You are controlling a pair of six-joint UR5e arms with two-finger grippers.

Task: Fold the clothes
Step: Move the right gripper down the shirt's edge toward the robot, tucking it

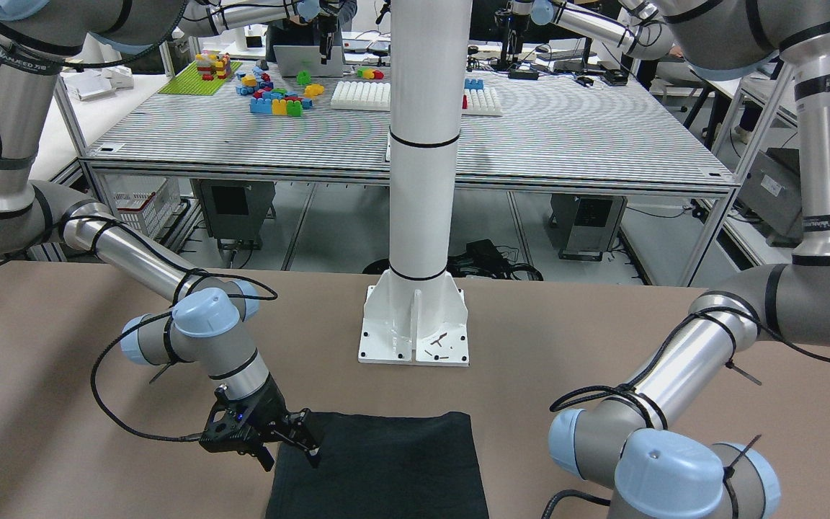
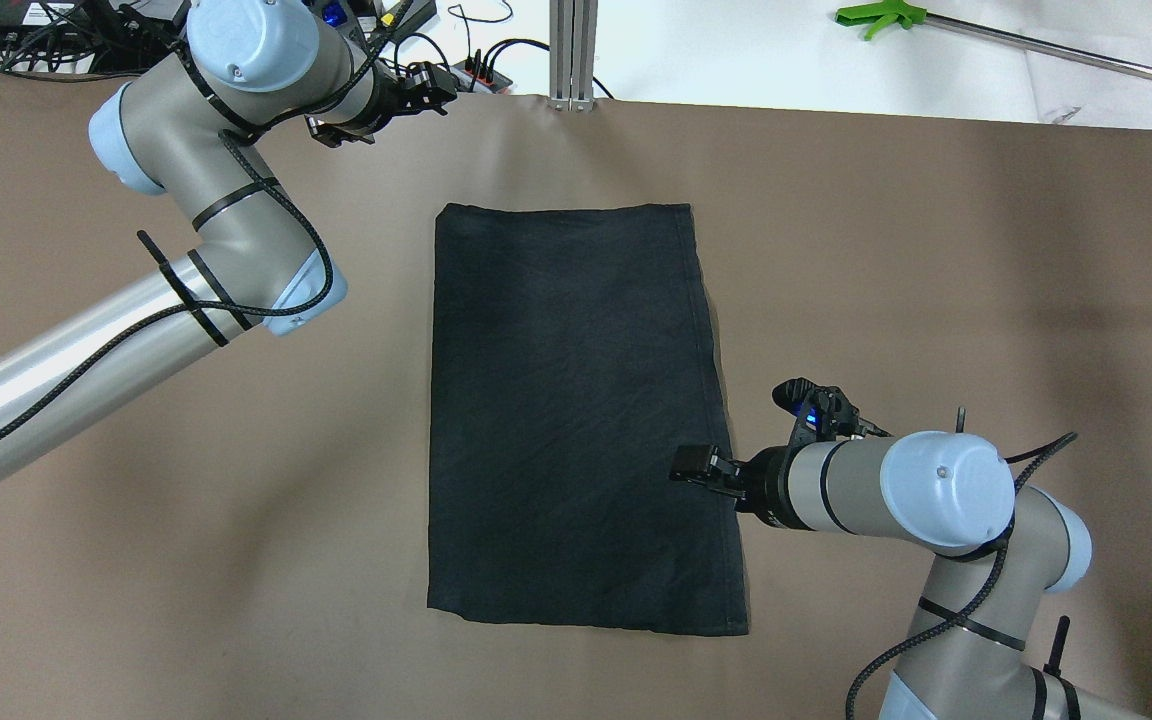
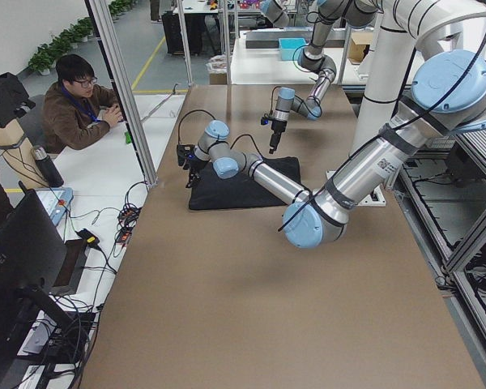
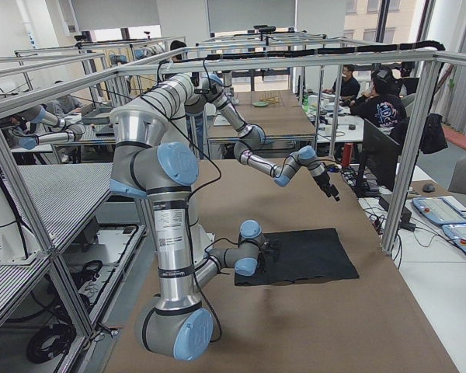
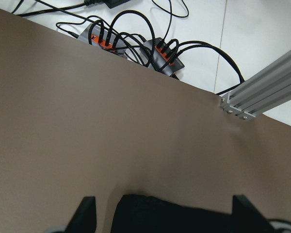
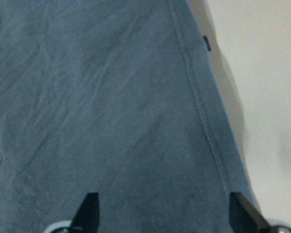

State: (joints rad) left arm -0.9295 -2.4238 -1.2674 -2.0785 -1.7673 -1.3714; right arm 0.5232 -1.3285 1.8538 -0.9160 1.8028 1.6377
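Note:
The black cloth [image 2: 576, 420] lies flat on the brown table, a long rectangle with a hem along its right side. My right gripper [image 2: 688, 465] is open, low over the cloth's right edge near the robot's end. In the right wrist view its fingers [image 6: 89, 211] straddle the fabric just inside the hem [image 6: 199, 107]. In the front view it [image 1: 310, 443] is at the cloth's [image 1: 386, 468] left edge. My left gripper [image 2: 433, 85] is open and empty, beyond the cloth's far left corner, near the table's far edge. The left wrist view shows that corner [image 5: 174, 216] between its fingers [image 5: 86, 213].
The white pole's base plate [image 1: 415, 328] stands on the table behind the cloth's near end. An aluminium post [image 2: 573, 55] and power strips [image 5: 136, 46] sit just past the far edge. A person [image 3: 77, 101] sits beyond that edge.

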